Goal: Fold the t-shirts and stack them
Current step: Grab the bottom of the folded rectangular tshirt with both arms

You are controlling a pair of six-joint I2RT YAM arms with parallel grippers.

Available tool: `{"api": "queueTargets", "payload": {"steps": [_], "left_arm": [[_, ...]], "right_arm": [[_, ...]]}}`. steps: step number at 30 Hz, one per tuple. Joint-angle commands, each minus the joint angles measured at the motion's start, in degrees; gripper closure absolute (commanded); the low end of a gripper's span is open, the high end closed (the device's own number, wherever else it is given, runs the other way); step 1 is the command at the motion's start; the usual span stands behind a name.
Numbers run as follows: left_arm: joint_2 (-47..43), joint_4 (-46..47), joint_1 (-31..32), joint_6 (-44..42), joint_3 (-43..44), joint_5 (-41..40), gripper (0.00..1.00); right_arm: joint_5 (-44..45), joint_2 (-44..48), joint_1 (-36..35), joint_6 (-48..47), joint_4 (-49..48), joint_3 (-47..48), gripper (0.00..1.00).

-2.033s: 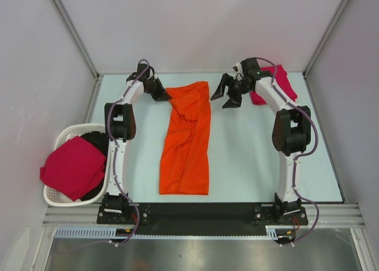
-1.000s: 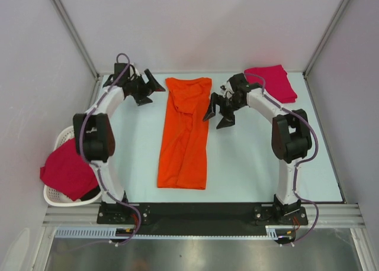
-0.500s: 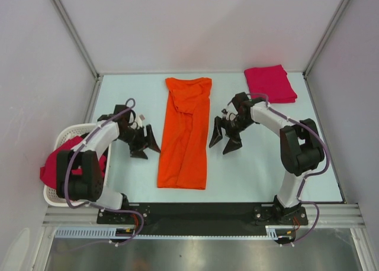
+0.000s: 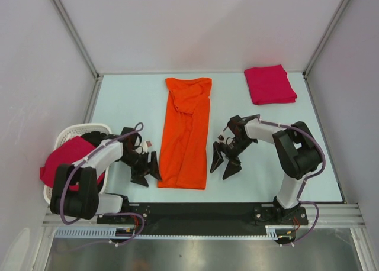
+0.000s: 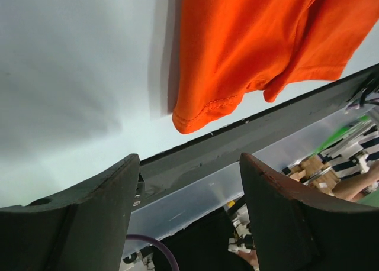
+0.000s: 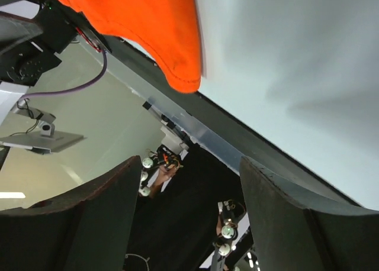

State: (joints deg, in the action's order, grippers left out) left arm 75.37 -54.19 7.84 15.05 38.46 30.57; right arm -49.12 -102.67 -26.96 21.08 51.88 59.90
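An orange t-shirt (image 4: 186, 134) lies folded into a long strip down the middle of the table. Its near left corner (image 5: 195, 118) shows in the left wrist view and its near right corner (image 6: 177, 70) in the right wrist view. My left gripper (image 4: 146, 174) stands open just left of the strip's near end, nothing between its fingers. My right gripper (image 4: 224, 164) stands open just right of that end, also holding nothing. A folded crimson-pink t-shirt (image 4: 270, 84) lies at the far right. Another crimson-pink t-shirt (image 4: 65, 163) hangs out of the basket.
A white slatted basket (image 4: 63, 139) stands at the left edge of the table, holding something dark under the pink cloth. The black base rail (image 4: 201, 212) runs along the near edge. Grey walls close in the back and both sides.
Both arms have swung from the far end of the orange t-shirt down to its near end, one on each side. Both grippers have narrowed a little but remain open.
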Motion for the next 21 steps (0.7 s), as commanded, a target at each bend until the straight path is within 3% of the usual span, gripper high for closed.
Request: {"api": "queueTargets", "payload": {"steps": [1, 9, 14, 18, 21], "left_arm": [[1.7, 5.3, 3.2, 2.2, -1.6, 0.6, 0.25], [7.9, 7.3, 7.0, 6.7, 1.1, 0.4, 0.25], [9.8, 7.7, 7.5, 7.8, 3.8, -0.1, 0.24], [10.6, 7.5, 7.5, 7.4, 4.9, -3.2, 0.24], [12.5, 7.2, 7.7, 6.7, 4.9, -3.8, 0.24]], "right_arm": [[-4.9, -3.5, -1.2, 2.4, -7.7, -0.9, 0.28], [-9.1, -10.5, -3.3, 8.7, -24.9, -5.8, 0.29], [-8.8, -7.0, -3.4, 15.1, -39.8, -12.3, 0.30], [-7.0, -6.2, -3.4, 15.8, -41.4, -15.8, 0.31], [-6.9, -6.9, -3.8, 12.6, -35.3, -14.2, 0.32]]}}
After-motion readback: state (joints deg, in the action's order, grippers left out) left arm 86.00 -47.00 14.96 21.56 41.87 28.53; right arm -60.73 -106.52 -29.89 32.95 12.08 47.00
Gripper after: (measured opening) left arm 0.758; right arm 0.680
